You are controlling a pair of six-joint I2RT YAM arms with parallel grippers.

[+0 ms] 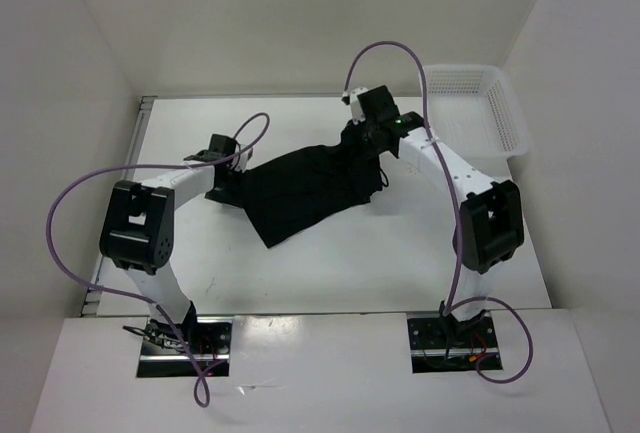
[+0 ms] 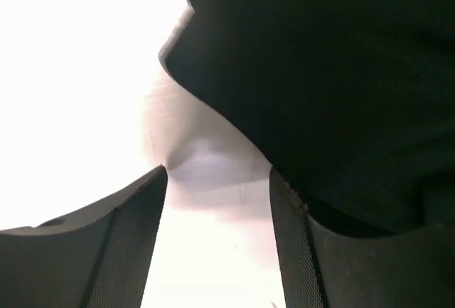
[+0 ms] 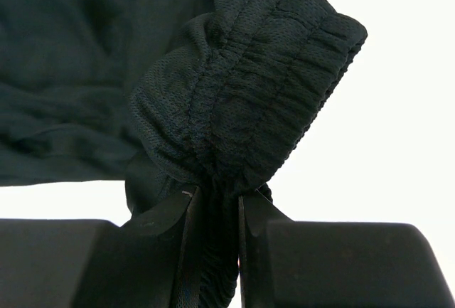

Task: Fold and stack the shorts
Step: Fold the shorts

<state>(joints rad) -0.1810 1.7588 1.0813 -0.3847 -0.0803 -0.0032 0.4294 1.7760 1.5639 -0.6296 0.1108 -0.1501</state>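
The black shorts [image 1: 300,188] lie spread across the middle of the white table, one end lifted at the back right. My right gripper [image 1: 368,136] is shut on the gathered elastic waistband [image 3: 245,94] and holds it bunched above the table. My left gripper [image 1: 228,175] is open at the shorts' left edge, low over the table. In the left wrist view its two fingers [image 2: 135,244] stand apart with bare table between them, and the black fabric [image 2: 320,73] lies just ahead and over the right finger.
A white mesh basket [image 1: 478,103] stands at the back right corner of the table. White walls close in the table on the left, back and right. Purple cables loop over both arms.
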